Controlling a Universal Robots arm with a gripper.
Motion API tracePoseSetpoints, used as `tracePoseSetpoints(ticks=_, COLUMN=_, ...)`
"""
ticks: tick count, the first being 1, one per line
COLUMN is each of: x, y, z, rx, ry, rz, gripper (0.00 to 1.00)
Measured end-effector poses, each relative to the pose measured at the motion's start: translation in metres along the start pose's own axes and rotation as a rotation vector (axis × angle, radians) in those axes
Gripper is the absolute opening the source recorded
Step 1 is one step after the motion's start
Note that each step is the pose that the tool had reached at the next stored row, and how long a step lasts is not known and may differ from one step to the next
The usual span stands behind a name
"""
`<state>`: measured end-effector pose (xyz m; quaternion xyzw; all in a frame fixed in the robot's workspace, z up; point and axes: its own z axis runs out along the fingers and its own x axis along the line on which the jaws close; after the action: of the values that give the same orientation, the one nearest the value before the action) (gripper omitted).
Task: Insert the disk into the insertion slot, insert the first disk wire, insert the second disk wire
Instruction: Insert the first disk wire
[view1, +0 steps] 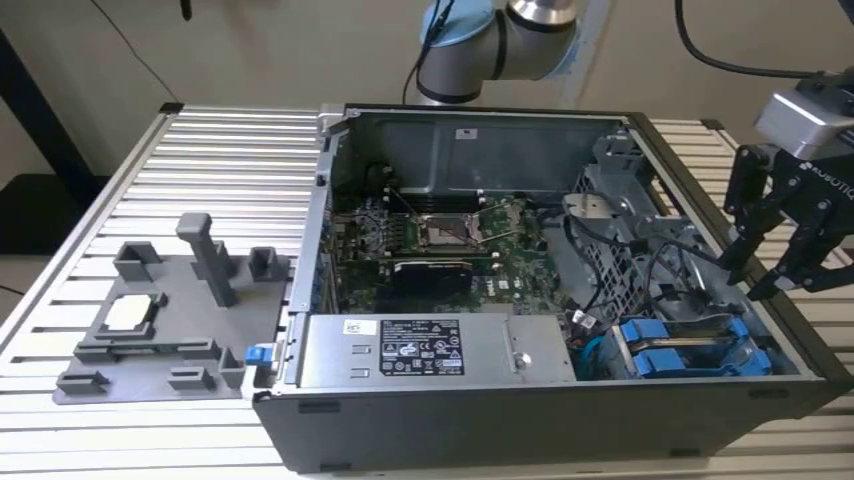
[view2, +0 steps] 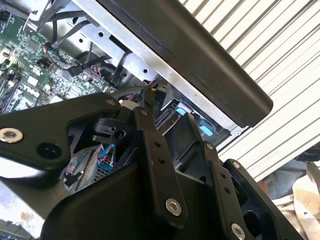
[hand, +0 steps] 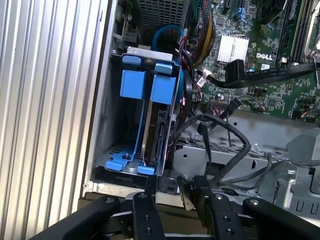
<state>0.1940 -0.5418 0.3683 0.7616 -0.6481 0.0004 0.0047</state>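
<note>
My gripper (view1: 750, 285) hangs at the exterior view's right, over the side wall of the open computer case (view1: 534, 425). Its jaws are spread apart. In the first wrist view the gripper (hand: 175, 201) sits just outside the metal drive bay (hand: 106, 115), with the case edge showing in the gap between the two black fingers (hand: 146, 212).

Just past the tips stands the disk (hand: 157, 134), seated on edge inside the bay in its blue carrier frame (hand: 163, 90). A second blue frame (hand: 132, 82) stands just beside it, nearer the bay's outer wall.

On the disk's other side, a tangle of black cables (hand: 227, 150) loops over a grey metal bracket. I cannot tell whether any of them is plugged into the disk.

Beyond the cables lies the green motherboard (hand: 260, 75). In the exterior view it fills the middle of the case, with the silver power supply (view1: 427, 350) beside it.

Farthest off, at the exterior view's left, a grey fixture plate (view1: 160, 330) rests on the slatted metal table (view1: 227, 150), right beside the case.
</note>
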Motion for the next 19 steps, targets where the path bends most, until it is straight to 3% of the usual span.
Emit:
tracePoseSetpoints(ticks=7, x=0.0, y=-0.0006, z=0.0, rx=-0.0008, ry=0.0001, rz=0.0, gripper=0.43)
tracePoseSetpoints(ticks=11, x=0.0, y=-0.0015, z=0.0, rx=-0.004, ry=-0.0001, rz=0.0, gripper=0.43)
tracePoseSetpoints(ticks=14, x=0.0001, y=-0.0019, z=-0.0002, rx=-0.0117, ry=-0.0012, rz=0.0, gripper=0.43)
tracePoseSetpoints(ticks=19, x=0.0002, y=-0.0025, z=-0.0025, rx=-0.0119, ry=-0.0014, rz=0.0, gripper=0.43)
